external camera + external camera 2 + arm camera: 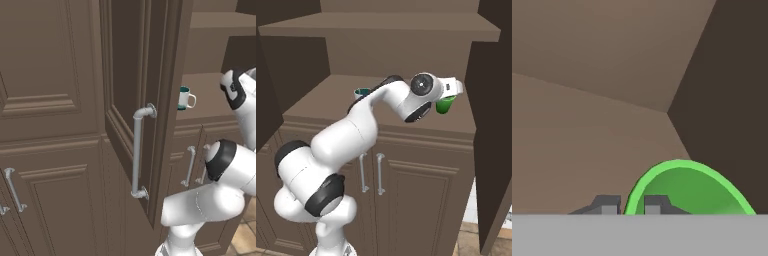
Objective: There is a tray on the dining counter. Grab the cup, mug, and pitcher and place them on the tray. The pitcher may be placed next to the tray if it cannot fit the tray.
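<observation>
gripper (629, 205): closed narrow on the rim wall of the cup, one tip outside the wall, one tip inside; hand view shows both dark tips straddling the green edge
cup (687, 187): bright green, open mouth facing the hand camera; in the right base view it sits (444, 105) just under the hand, at the right side of the cabinet shelf, near the dark side wall
arm (351, 135): white with dark joints, reaches up from the lower left of the right base view over the shelf edge; wrist turned to the right toward the cup
cabinet shelf (326, 92): brown, flat; whether the cup base touches it cannot be told
mug (185, 98): teal with white band and white loop handle, upright on the same shelf; in the right base view just its teal rim (362, 92) shows behind the forearm, left of the cup and apart from it
cabinet door (135, 100): brown, swung open toward the camera in the left base view, grey bar handle (137, 155) vertical on it; stands in front of the shelf's left part
lower doors (401, 190): closed, below the shelf, pair of thin grey handles (371, 174) side by side
back wall (612, 45): brown panel behind the cup, meeting the darker side wall at a corner
</observation>
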